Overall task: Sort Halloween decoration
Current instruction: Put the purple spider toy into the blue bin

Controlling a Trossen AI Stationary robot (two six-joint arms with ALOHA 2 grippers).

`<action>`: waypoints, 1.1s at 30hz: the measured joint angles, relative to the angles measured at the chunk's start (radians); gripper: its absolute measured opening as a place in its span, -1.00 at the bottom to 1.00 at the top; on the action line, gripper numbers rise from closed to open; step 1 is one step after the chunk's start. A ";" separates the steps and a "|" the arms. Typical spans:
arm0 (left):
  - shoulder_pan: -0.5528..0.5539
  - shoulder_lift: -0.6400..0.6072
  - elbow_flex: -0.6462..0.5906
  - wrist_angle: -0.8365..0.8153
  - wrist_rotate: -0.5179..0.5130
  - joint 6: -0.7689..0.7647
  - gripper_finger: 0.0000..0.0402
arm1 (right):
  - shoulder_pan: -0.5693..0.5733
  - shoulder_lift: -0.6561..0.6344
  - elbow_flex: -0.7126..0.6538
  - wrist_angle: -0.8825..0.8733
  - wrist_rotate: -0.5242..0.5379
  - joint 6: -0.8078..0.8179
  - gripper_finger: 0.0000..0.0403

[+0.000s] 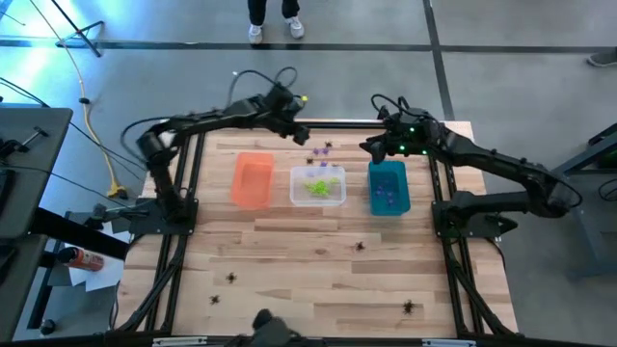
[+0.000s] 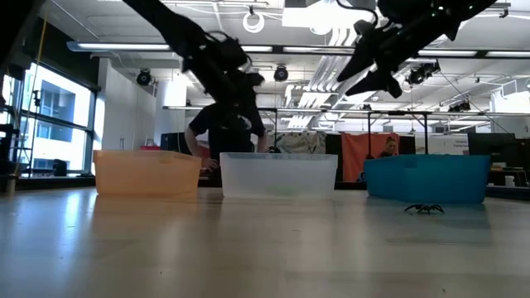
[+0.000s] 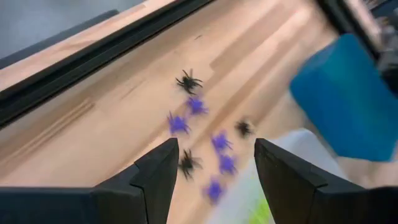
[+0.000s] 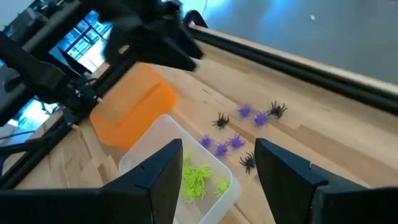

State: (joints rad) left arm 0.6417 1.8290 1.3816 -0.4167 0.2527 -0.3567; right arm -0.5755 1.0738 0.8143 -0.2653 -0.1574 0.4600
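The left arm reaches from the table's nine o'clock side toward twelve o'clock, its left gripper (image 1: 301, 132) raised above the far edge just behind the bins. Its two dark fingers (image 3: 155, 171) stand well apart with nothing between them. The right arm comes in from three o'clock, and the right gripper (image 1: 370, 146) hangs in the air between the clear and teal bins at the far edge, its jaws likewise spread wide and empty.

The pale butcher-block wooden table (image 1: 318, 265) sits in a black metal frame on a grey concrete floor. In the low view a person in dark clothing (image 2: 222, 132) stands beyond the table in a workshop with ceiling lights and tall windows.

Three rectangular plastic bins stand in a row across the table's far half: an orange bin (image 1: 253, 179) toward ten o'clock, a clear bin (image 1: 317, 185) at the middle, and a teal bin (image 1: 388, 186) toward two o'clock.

The tiny spidery plastic trinkets lie in several places. A lime green clump (image 4: 198, 177) rests in the clear bin; the count cannot be told. A few purple ones (image 1: 385, 196) lie in the teal bin. Behind the clear bin, at twelve o'clock, a loose cluster holds about five purple spiders (image 4: 236, 142) and three black spiders (image 4: 249, 162). Four more lone black spiders (image 1: 361, 246) are scattered over the near half.
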 joint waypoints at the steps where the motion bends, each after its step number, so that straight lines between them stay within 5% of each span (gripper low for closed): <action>1: 0.002 0.042 0.025 0.004 0.000 0.001 -0.01 | 0.000 0.011 0.000 0.004 0.000 0.008 -0.03; 9: 0.010 0.298 0.215 -0.091 0.061 0.126 -0.01 | 0.000 0.071 0.000 0.029 0.075 0.015 -0.03; 21: 0.013 0.469 0.376 -0.214 0.071 0.201 -0.03 | 0.000 0.099 0.000 0.060 0.158 0.093 -0.03; 33: 0.004 0.480 0.405 -0.266 0.081 0.271 -0.57 | 0.000 0.099 0.000 0.065 0.214 0.142 -0.03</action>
State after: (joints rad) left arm 0.6456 2.3089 1.7862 -0.6824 0.3334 -0.0861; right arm -0.5755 1.1732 0.8146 -0.2005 0.0563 0.6018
